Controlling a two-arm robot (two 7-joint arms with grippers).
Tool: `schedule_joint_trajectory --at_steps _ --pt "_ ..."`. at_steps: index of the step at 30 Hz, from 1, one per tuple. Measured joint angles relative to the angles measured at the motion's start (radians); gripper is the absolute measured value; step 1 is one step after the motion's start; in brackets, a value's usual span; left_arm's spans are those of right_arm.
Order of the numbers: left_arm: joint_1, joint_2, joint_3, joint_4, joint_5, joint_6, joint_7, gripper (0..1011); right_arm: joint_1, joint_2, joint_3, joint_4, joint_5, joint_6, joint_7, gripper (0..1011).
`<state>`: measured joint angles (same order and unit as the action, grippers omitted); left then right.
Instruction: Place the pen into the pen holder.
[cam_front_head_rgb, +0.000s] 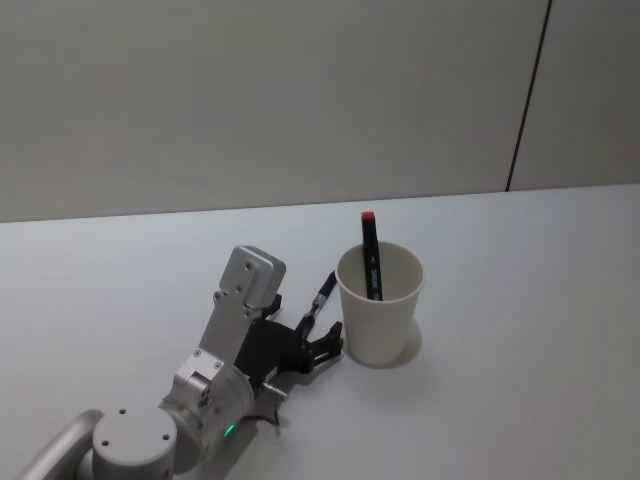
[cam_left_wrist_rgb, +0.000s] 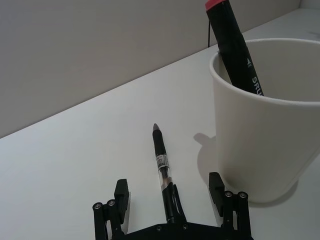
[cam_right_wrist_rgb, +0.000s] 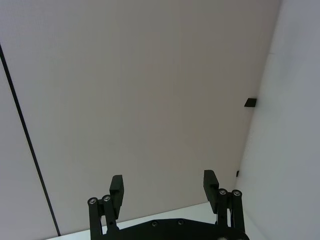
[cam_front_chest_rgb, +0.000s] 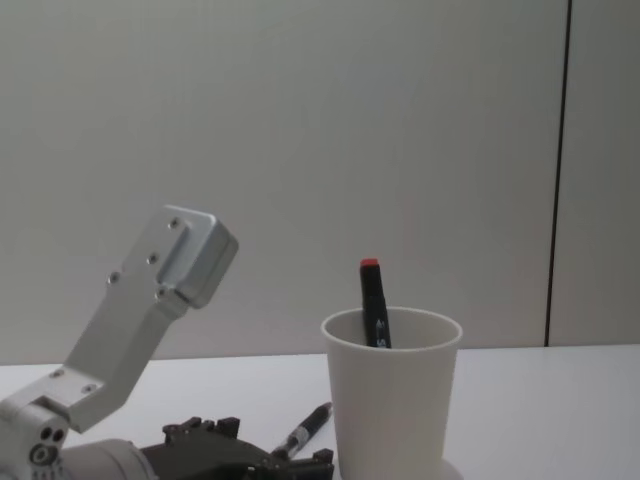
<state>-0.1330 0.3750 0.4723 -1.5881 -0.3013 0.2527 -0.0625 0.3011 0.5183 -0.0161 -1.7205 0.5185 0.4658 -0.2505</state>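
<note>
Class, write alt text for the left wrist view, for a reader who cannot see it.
The open left gripper straddles a slim pen lying on the white table, its tip pointing away. Close beside it stands the pen holder, a white paper cup with a red-capped black marker leaning inside.

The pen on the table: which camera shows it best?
Left wrist view: the pen lies nearly whole between the fingers of the open left gripper. Head and chest views catch its far part, past the gripper.
</note>
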Motion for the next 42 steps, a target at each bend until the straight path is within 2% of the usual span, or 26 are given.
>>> schedule_joint_trajectory --at_steps 6,9,23,27,31,36,42 --pt "0.0 0.0 0.0 0.001 0.0 0.001 -0.002 1001 0.0 0.0 0.0 0.0 0.0 0.0 0.0 1001" --pt "0.0 -0.001 -0.001 0.001 0.0 0.001 -0.003 969 0.0 0.0 0.0 0.0 0.0 0.0 0.0 1001" --pt "0.0 -0.001 -0.001 0.001 0.0 0.002 -0.004 589 0.0 0.0 0.0 0.0 0.0 0.0 0.0 1002" --pt "0.0 -0.001 -0.001 0.001 0.0 0.002 -0.005 426 0.0 0.0 0.0 0.0 0.0 0.0 0.0 1001" --pt "0.0 -0.001 -0.001 0.001 0.0 0.002 -0.005 330 0.0 0.0 0.0 0.0 0.0 0.0 0.0 1001" --pt "0.0 -0.001 -0.001 0.001 0.0 0.001 -0.005 160 0.0 0.0 0.0 0.0 0.0 0.0 0.0 1001" --pt "0.0 -0.001 -0.001 0.001 0.0 0.001 -0.005 78 0.0 0.0 0.0 0.0 0.0 0.0 0.0 1002"
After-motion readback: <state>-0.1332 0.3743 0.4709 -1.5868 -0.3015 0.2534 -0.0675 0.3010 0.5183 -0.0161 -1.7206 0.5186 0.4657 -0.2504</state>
